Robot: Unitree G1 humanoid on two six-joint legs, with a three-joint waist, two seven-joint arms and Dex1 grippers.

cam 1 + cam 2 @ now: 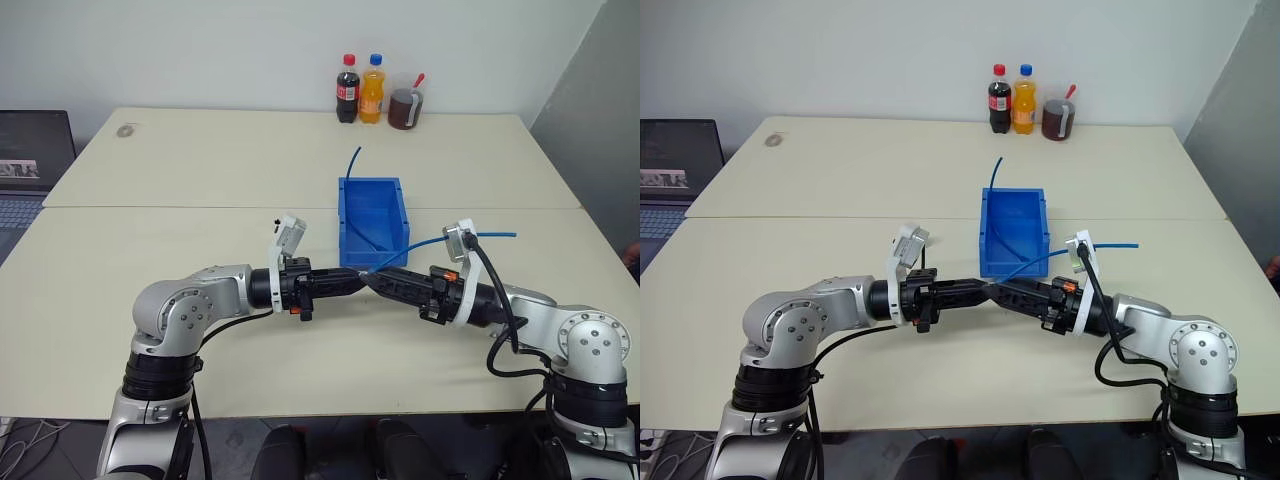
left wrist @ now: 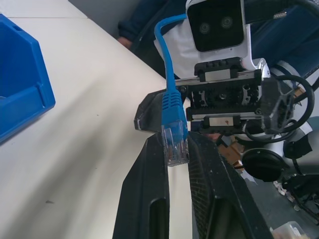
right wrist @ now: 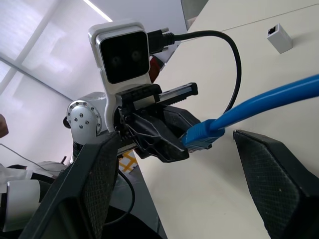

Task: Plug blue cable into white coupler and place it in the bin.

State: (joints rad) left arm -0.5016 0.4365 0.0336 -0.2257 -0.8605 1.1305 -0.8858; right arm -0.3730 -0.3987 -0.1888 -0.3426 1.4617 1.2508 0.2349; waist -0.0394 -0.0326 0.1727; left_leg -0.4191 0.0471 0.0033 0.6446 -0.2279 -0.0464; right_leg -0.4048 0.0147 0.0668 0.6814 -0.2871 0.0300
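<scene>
The blue cable (image 1: 420,245) has its blue-clear plug (image 2: 173,134) pinched between the pressed-together fingers of your left claw (image 2: 174,145), held in the air above the table (image 1: 200,180) just in front of the bin (image 1: 345,215). From the left wrist view the plug's long axis runs along that claw's fingers, clear tip back towards the wrist and boot outward, so the mating end looks buried in the grip. From there the cable trails off to your right over the right wrist. Another blue strand lies across the bin and pokes up past its far wall; you cannot tell whether the two join. Your right claw (image 3: 175,137) faces the left one nose to nose, its fingers spread wide on either side of the plug and touching nothing. It is the nearer free claw, and it would likely take the cable just behind the boot to free the tip. The white coupler (image 3: 279,38) lies loose on the table, well apart from both claws, so it is not yet in hand. The table is pale, two tops butted together. At its far edge stand a cola bottle (image 1: 347,88), an orange bottle (image 1: 373,88) and a dark jar (image 1: 405,107), with a laptop (image 1: 30,160) off to the left and a white wall behind
</scene>
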